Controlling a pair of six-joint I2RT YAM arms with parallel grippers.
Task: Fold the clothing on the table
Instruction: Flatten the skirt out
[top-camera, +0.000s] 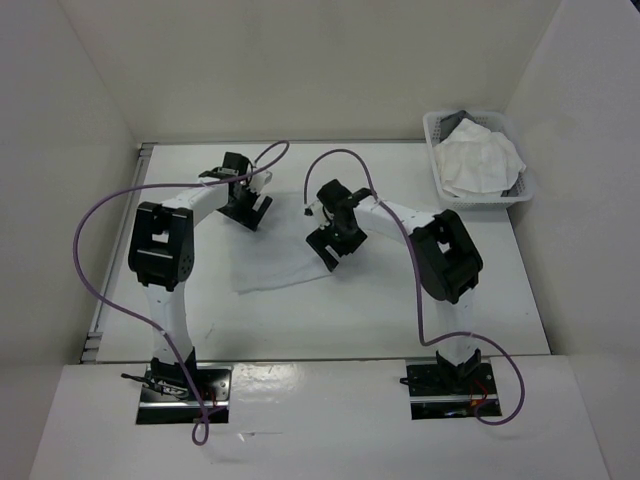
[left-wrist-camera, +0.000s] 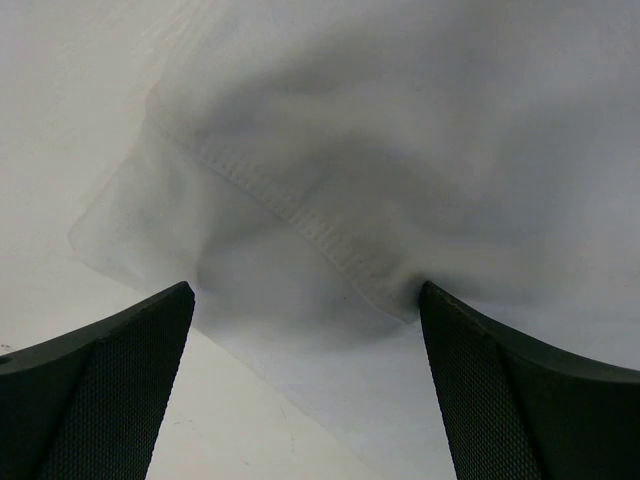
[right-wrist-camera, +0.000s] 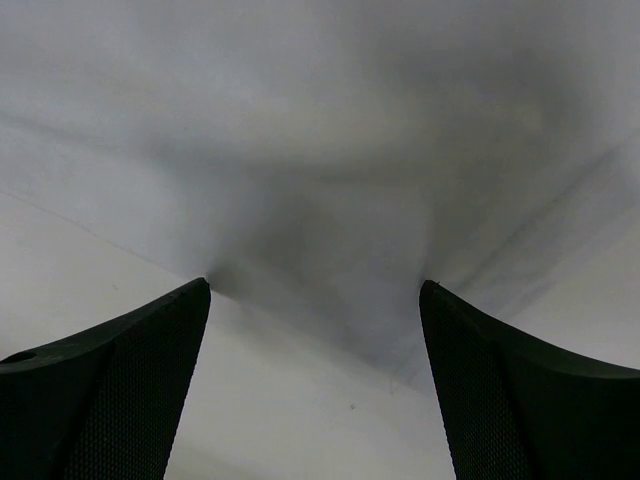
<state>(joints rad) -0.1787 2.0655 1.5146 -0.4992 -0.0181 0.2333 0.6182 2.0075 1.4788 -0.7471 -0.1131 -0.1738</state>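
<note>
The clothing (top-camera: 272, 263), a thin white fabric piece, lies flat on the table (top-camera: 350, 320) between the two arms. My left gripper (top-camera: 245, 205) hovers at its far left corner, open. In the left wrist view its fingers (left-wrist-camera: 120, 380) stand wide apart over a stitched hem and a folded-over corner of the clothing (left-wrist-camera: 330, 230). My right gripper (top-camera: 335, 245) is over the clothing's right edge, open too. The right wrist view shows a corner of the clothing (right-wrist-camera: 330, 230) below the gripper (right-wrist-camera: 315, 285), with nothing pinched between the fingers.
A white lattice basket (top-camera: 434, 152) with crumpled white cloths (top-camera: 478, 158) stands at the far right corner. White panels wall the table on three sides. Purple cables loop off both arms.
</note>
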